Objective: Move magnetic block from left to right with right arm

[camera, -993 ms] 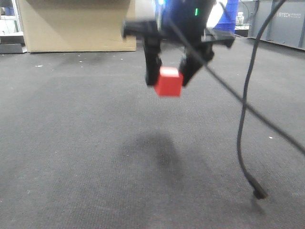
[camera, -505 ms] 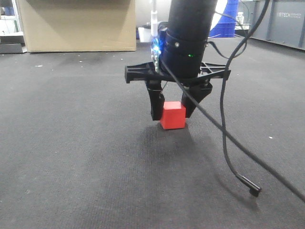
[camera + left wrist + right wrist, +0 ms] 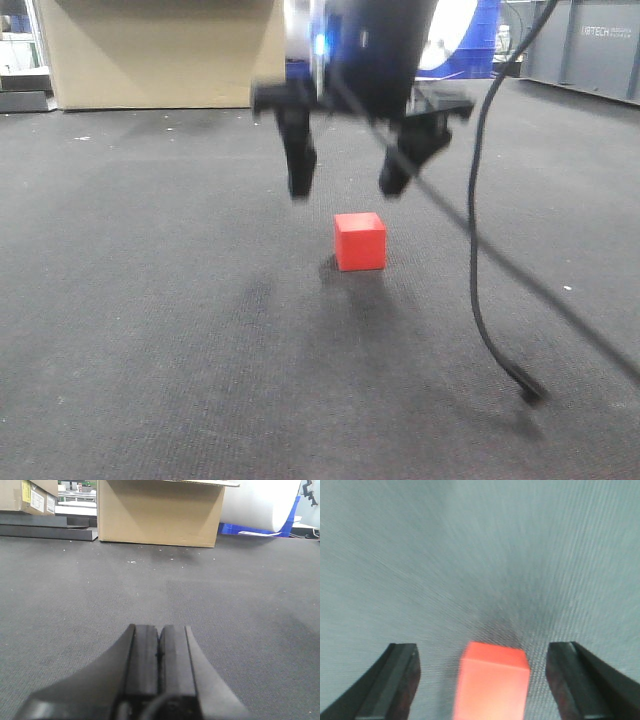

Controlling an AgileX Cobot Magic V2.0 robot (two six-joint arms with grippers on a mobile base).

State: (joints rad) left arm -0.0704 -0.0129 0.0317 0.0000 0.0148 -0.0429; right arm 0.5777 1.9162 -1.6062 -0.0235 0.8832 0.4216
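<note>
Item: magnetic block [image 3: 360, 241], red cube. Location: resting on the dark grey carpeted floor [image 3: 150, 300], mid-frame in the front view, one flat face turned toward the camera. Free of contact on all visible sides; a faint shadow lies on the carpet at its left base.

Item: right pincer [image 3: 347, 170], black, motion-blurred. Location: in the air above the block, clear of it. State: spread wide, holding nothing; one finger [image 3: 298, 160] hangs up and to the left of the cube, the other up and to the right. In the right wrist view the block [image 3: 492, 686] sits between the two finger pads [image 3: 395, 680], with open carpet showing on either side of it; it lies nearer the lower edge of that view and is blurred.

Item: left pincer [image 3: 159, 652], black. Location: raised over bare carpet, well apart from the block, which does not appear in its own view. State: pads pressed flat together, nothing between them.

Item: black cable [image 3: 478, 250]. Hangs from the right arm down the right side of the front view, its loose end just above the carpet, right of the cube.

Item: cardboard box [image 3: 160, 55]. Stands on the floor at the far back left.
</note>
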